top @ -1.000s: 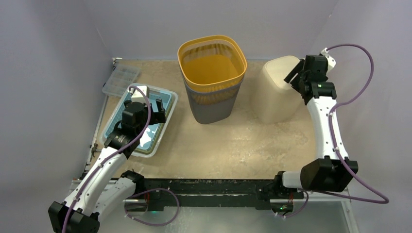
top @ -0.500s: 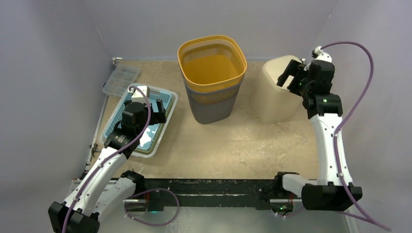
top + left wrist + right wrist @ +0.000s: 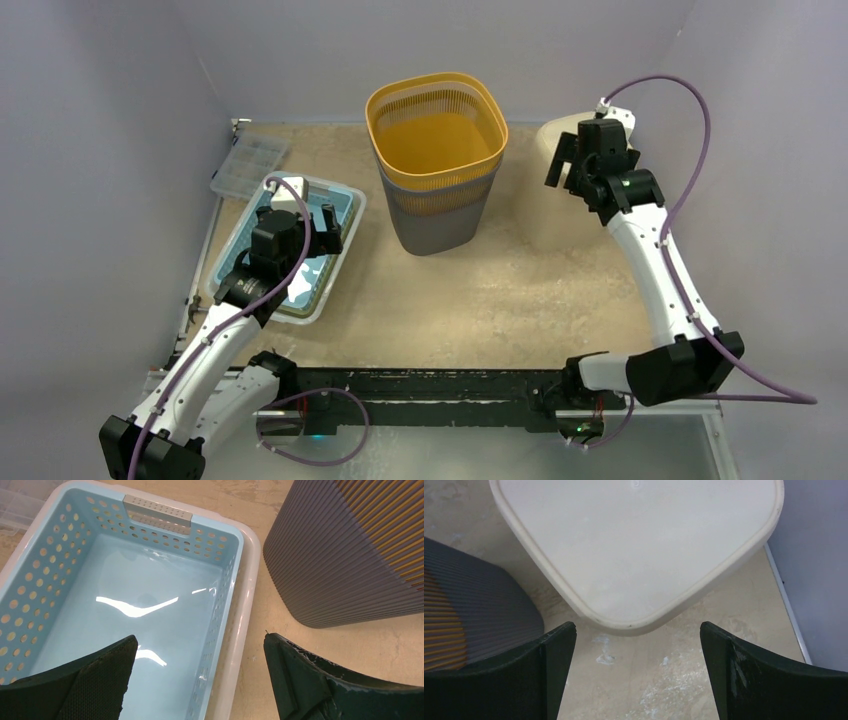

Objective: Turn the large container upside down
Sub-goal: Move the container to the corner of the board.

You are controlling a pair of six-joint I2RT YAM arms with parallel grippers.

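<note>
A tall grey ribbed bin with a yellow slotted liner [image 3: 435,165] stands upright, mouth up, at the back centre; its grey wall shows in the left wrist view [image 3: 345,555] and the right wrist view [image 3: 474,610]. A cream container [image 3: 545,215] stands to its right with a flat closed face upward [image 3: 639,545]. My right gripper [image 3: 568,168] is open and empty, hovering above the cream container's near-left corner [image 3: 636,670]. My left gripper [image 3: 322,228] is open and empty above the right rim of a blue basket [image 3: 200,675].
A light blue perforated basket [image 3: 75,565] sits in a white tray [image 3: 247,610] at the left. A clear compartment box [image 3: 250,165] lies behind it. Purple-grey walls close the back and sides; the right wall [image 3: 819,555] is close to the cream container.
My right arm has swung left and forward, from the cream container's far right side to above its left part. My left arm has not moved.
</note>
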